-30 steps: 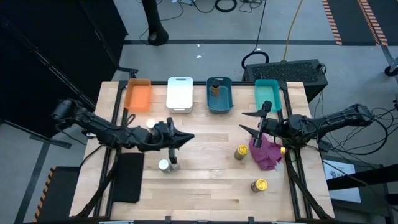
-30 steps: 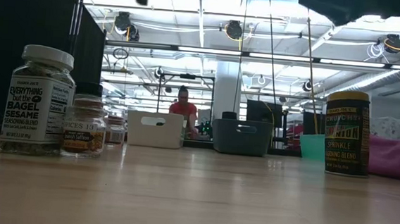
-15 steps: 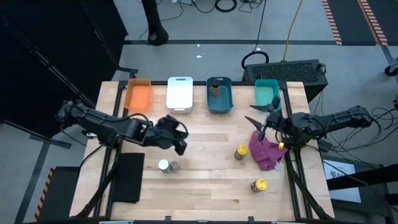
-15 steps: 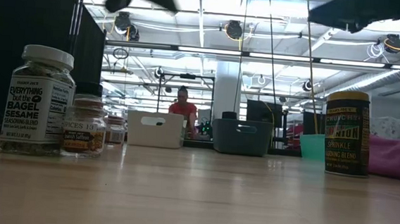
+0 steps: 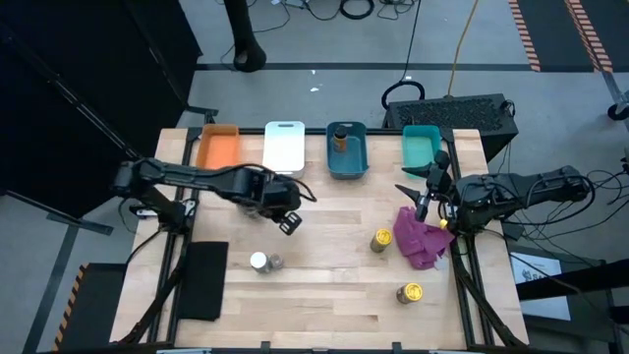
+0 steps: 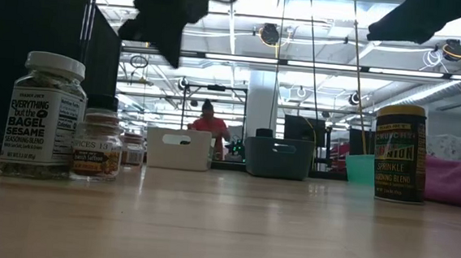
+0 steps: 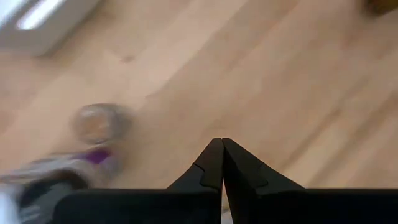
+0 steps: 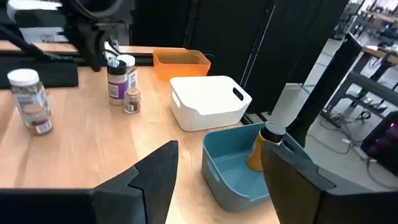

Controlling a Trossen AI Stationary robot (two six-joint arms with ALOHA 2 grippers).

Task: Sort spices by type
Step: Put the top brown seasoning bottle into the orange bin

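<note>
A pale wooden table [image 5: 324, 295] carries orange, white, blue and teal bins along its far edge. The left gripper [image 5: 288, 218], fingers pressed together and empty, hangs above the centre-left. The right gripper [image 5: 425, 187] hangs parted and empty near the teal plastic bin [image 5: 422, 149]. Small spice jars [image 5: 260, 262] stand scattered nearer, one in the blue bin [image 5: 347, 165].

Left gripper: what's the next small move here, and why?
Probably open the left gripper before reaching down. It is shut on nothing above bare wood, and the white-lidded spice jar stands unsorted on the table close by.
</note>
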